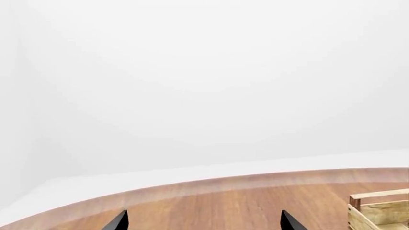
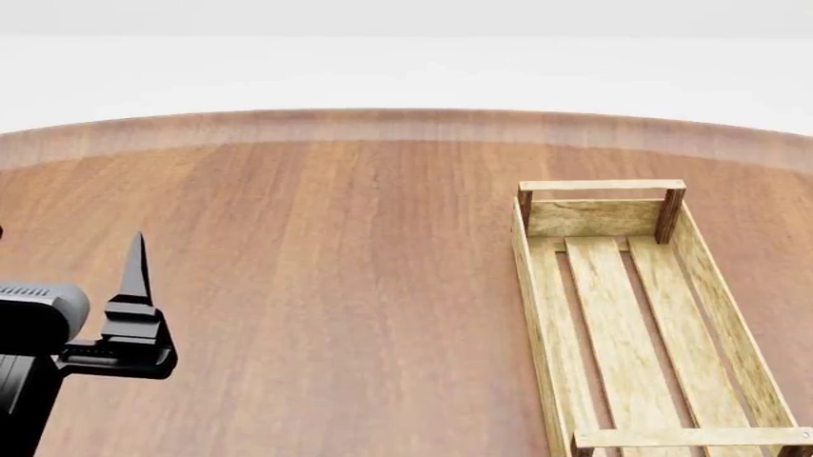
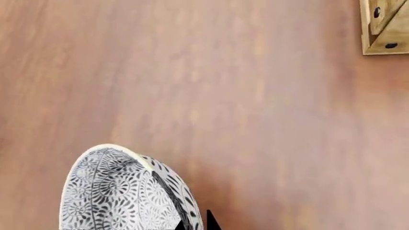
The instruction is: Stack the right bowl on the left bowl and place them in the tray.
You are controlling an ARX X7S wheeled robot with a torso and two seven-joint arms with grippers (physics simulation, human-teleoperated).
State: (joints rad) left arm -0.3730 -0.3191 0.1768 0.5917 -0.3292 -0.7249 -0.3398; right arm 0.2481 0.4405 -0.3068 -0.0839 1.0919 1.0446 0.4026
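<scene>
The left gripper is seen in its wrist view as two dark fingertips set well apart, with nothing between them: it is open. In the head view only one upright black finger and part of the housing of the left gripper are shown, held over the table well to the left of the tray.

The right gripper is shown only as a small dark tip at the frame edge in its wrist view. Whether it is open or closed cannot be told. The tip is seen right at the dark rim of a bowl, patterned in grey and white florets with a pale edge. Whether the bowl is gripped cannot be told, nor which of the two bowls it is. A corner of the tray is seen well apart from this bowl, across bare wood.

The tray is seen in the head view on the right part of the table, its length running away from the robot, with three slats on its bottom and nothing in it. Neither the bowl nor the right gripper is shown in the head view.
</scene>
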